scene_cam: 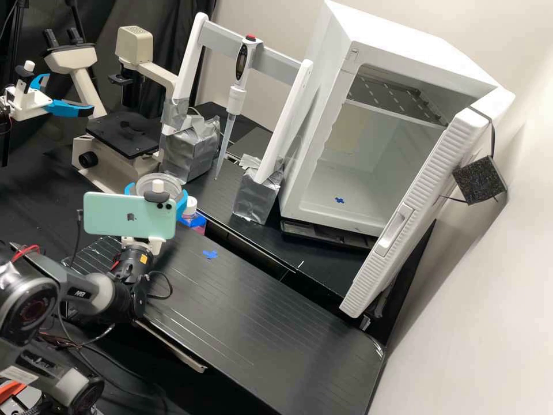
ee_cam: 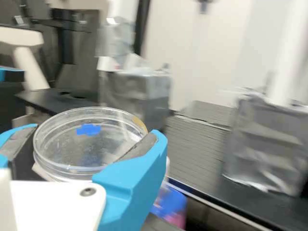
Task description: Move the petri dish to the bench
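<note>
My gripper [scene_cam: 155, 195] is above the bench's left part, behind the mounted phone, with blue fingers on either side of the clear round petri dish [scene_cam: 159, 183]. From the wrist, the gripper [ee_cam: 95, 134] is shut on the petri dish [ee_cam: 72, 147], its dark pads against opposite sides of the rim. The dish is held up roughly level, and a blue mark shows on or through its clear top. The black bench [scene_cam: 247, 311] carries a blue cross mark [scene_cam: 210, 254], to the right of the gripper in the high view.
A bottle with pink liquid [scene_cam: 192, 218] is close by the gripper. Behind are a microscope [scene_cam: 124, 135], a pipette [scene_cam: 235, 101] hanging in a white frame with silver-taped feet [scene_cam: 257, 196], and an open white incubator [scene_cam: 322, 132]. A gap separates the bench's front and rear surfaces.
</note>
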